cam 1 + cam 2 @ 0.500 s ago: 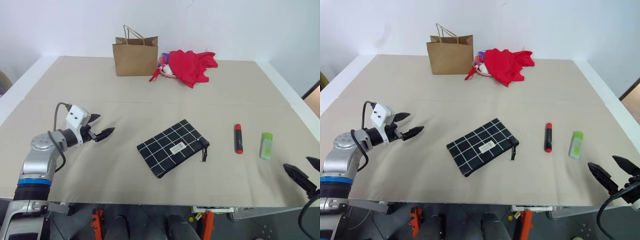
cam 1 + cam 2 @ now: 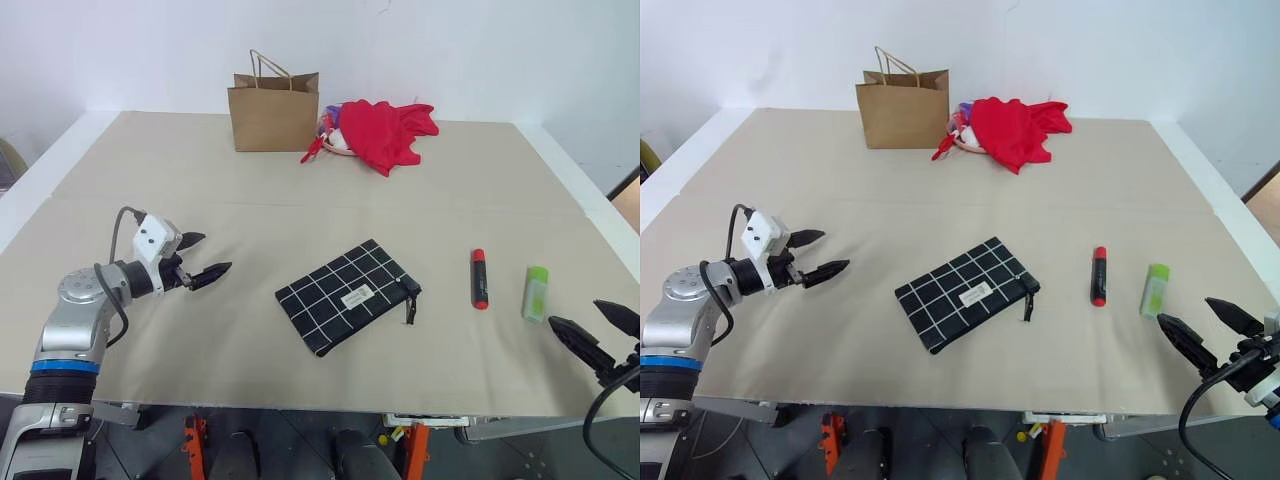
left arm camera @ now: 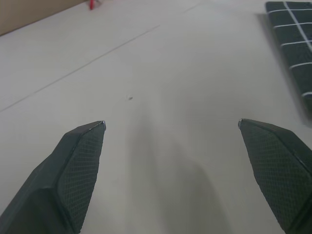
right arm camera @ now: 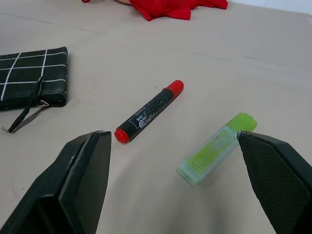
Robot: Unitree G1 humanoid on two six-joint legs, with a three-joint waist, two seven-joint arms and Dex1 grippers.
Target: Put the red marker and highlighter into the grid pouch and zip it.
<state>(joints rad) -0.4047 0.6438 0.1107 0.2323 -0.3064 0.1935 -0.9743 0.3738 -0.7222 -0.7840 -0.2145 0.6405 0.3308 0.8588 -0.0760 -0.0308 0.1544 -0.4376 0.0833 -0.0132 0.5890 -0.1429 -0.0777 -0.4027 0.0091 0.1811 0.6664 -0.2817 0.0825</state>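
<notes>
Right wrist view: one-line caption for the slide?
Open right gripper hovers over the table, framing the highlighter beside the red marker, with the grid pouch lying apart.

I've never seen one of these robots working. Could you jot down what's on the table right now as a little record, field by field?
table: wide beige surface
grid pouch: black with white lines, lying flat near the middle
red marker: lying right of the pouch, apart from it
highlighter: lime green, right of the marker
left gripper: open, holding nothing, left of the pouch
right gripper: open, holding nothing, near the highlighter
far edge: brown paper bag beside a red cloth heap
</notes>
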